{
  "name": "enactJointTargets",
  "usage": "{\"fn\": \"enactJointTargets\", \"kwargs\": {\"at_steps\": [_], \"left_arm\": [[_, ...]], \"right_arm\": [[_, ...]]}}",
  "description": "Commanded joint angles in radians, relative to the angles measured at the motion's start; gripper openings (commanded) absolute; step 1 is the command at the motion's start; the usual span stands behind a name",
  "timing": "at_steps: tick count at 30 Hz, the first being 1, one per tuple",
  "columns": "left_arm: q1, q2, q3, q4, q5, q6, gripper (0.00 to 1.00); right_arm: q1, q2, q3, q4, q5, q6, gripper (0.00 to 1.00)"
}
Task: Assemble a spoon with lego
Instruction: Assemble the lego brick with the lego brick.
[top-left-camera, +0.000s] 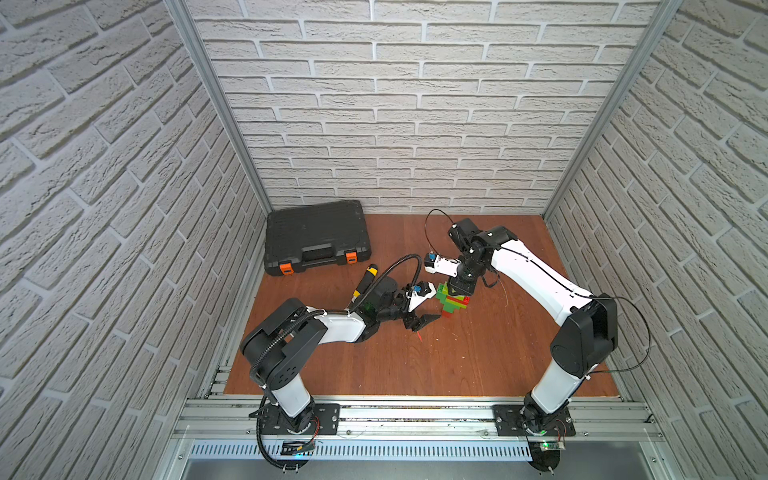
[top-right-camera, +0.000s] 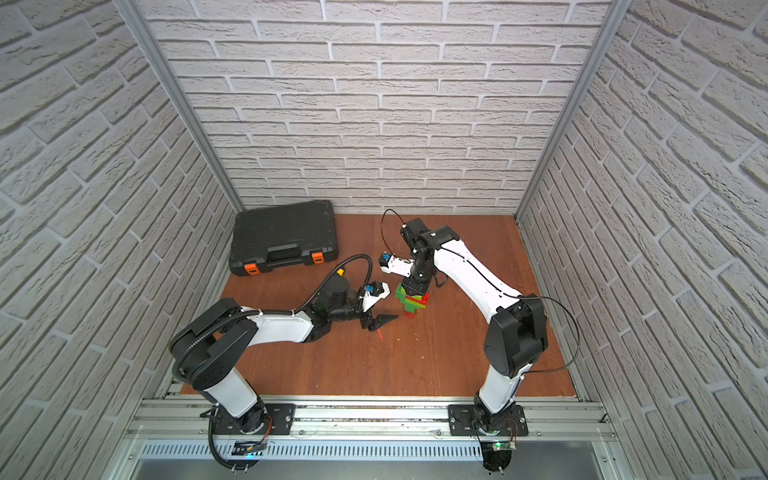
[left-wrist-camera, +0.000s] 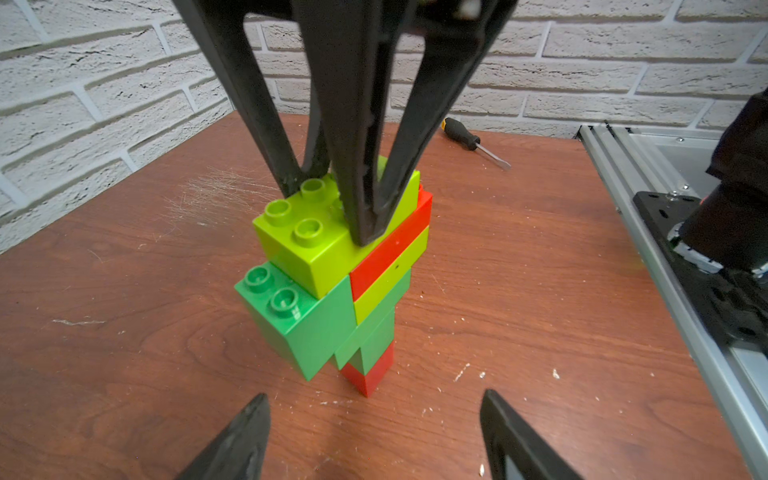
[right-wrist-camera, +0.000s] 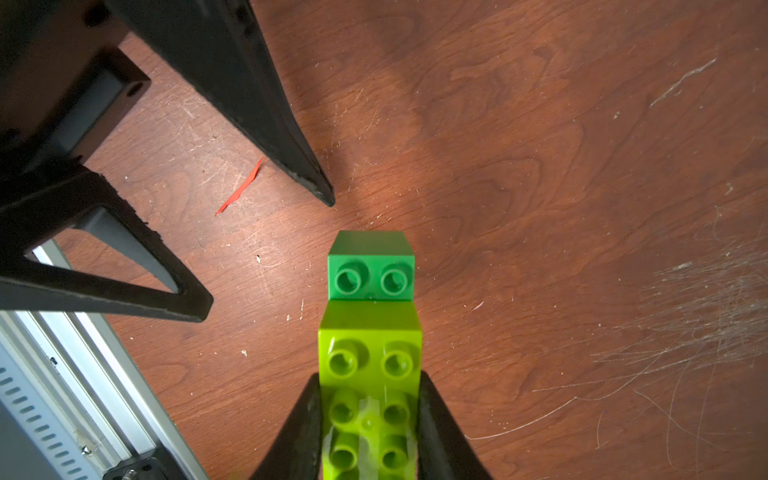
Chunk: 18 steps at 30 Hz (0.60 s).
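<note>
The spoon stands upright on its red stem on the wooden table. It is built of lego in dark green, lime and red, with a lime brick on top. My right gripper comes down from above, and its jaws press both sides of that lime brick. Just left of the spoon my left gripper stands open, apart from it. Nothing lies between the left fingers.
A black tool case lies at the back left. Behind my left arm rests a yellow-black tool. A screwdriver lies near the wall. A red scrap sits on the table. An aluminium rail runs along the front edge.
</note>
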Motion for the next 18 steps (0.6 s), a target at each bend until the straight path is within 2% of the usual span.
{"fn": "enactJointTargets", "kwargs": {"at_steps": [1,11,18], "left_arm": [[-0.005,-0.017,0.003,0.028,0.004,0.016,0.78],[-0.005,-0.034,-0.002,0.004,-0.016,0.021,0.78],[0.017,-0.115,-0.004,-0.141,-0.056,0.061,0.78]], "right_arm": [[0.001,0.05,-0.002,-0.06,-0.022,0.024,0.4],[0.001,0.045,0.0,-0.037,0.027,0.035,0.54],[0.001,0.013,0.0,-0.022,0.014,0.07,0.67]]}}
